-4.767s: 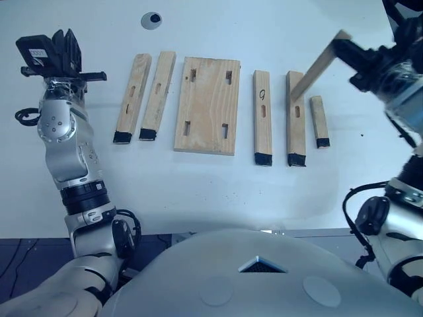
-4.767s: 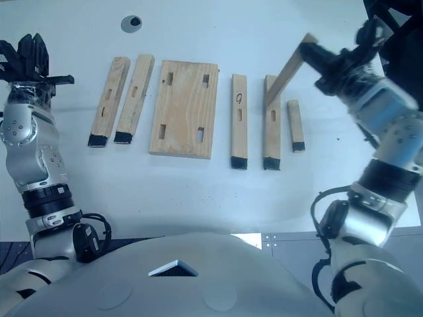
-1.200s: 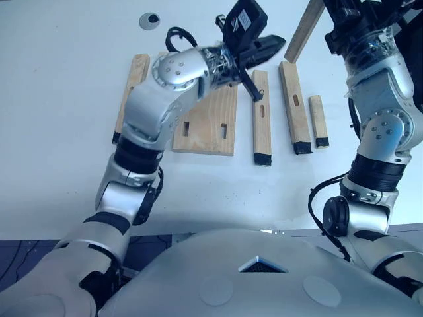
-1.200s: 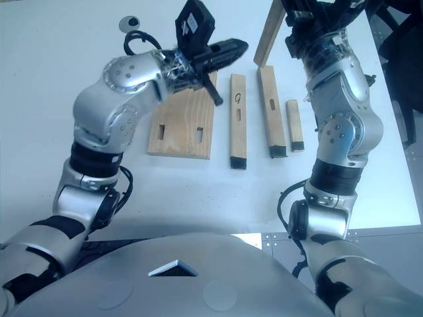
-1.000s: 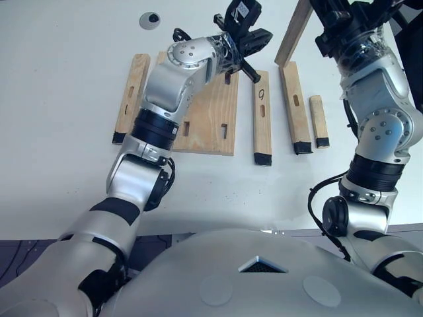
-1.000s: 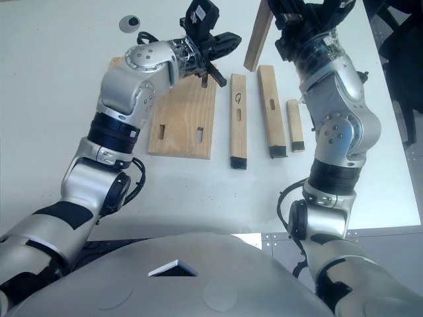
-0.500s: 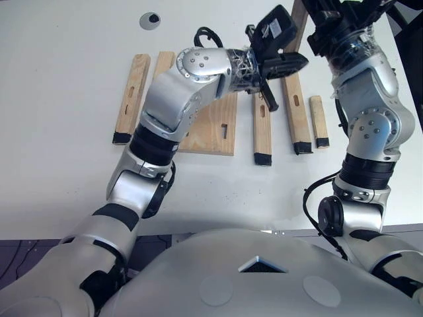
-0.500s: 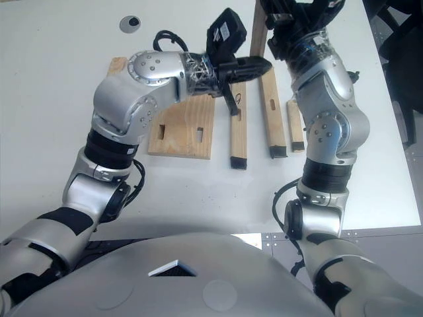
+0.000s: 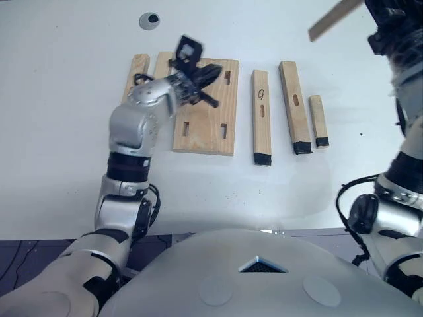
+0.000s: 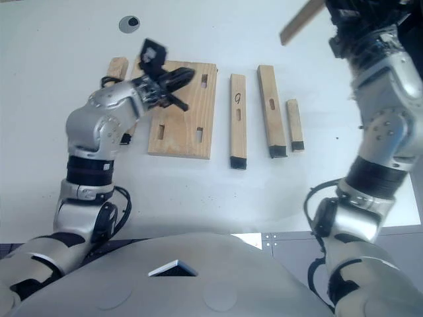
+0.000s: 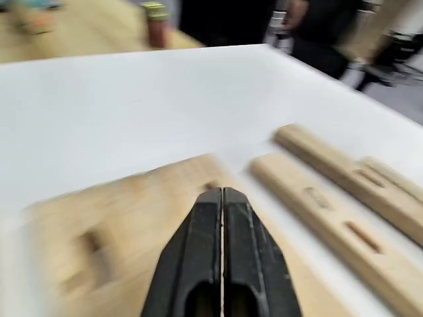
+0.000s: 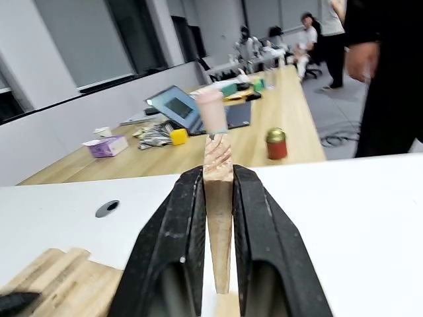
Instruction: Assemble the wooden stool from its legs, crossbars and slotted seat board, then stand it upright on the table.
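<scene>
Left eye view shows nothing joined yet, so I judge this the opening step. The right gripper (image 12: 217, 193) has its fingers clamped on a bar (image 9: 334, 18), held aloft over the tabletop's (image 9: 59, 165) far right. The left gripper (image 9: 208, 72), fingers pressed together and empty, hovers over the one seat board (image 9: 210, 135). Four legs (image 9: 262, 115) and one short crossbar (image 9: 319, 121) lie flat. Next, the bar probably needs lining up with a leg's slot.

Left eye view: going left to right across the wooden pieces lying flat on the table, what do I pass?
Outer wooden leg → second wooden leg → flat rectangular seat board with four slots → leg with a pen mark → slotted leg → short wooden crossbar.
</scene>
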